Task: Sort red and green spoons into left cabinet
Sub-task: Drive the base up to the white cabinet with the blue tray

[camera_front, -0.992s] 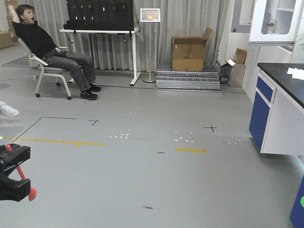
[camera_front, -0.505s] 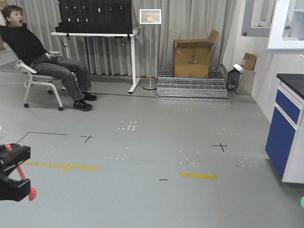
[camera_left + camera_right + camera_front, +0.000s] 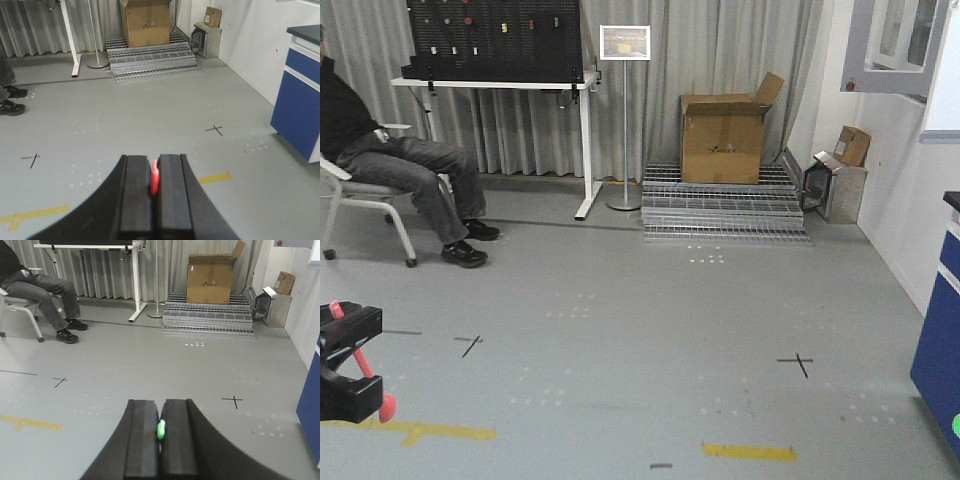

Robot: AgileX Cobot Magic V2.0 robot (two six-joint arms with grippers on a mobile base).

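The left pincer (image 3: 155, 167) is closed tight on the red spoon (image 3: 155, 179), pinched between its fingers. In the front view the handle pokes out above the pincer and the bowl hangs below. The right pincer (image 3: 160, 410) grips the green spoon (image 3: 161, 430). A box (image 3: 210, 278) stands far ahead of both, and a blue cabinet (image 3: 298, 110) stands ahead-right.

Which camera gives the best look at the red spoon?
The front-facing view: the red spoon shows its handle and bowl, clamped in the left gripper. The left wrist view shows only a red sliver in the shut jaws. The right wrist view shows none of it.
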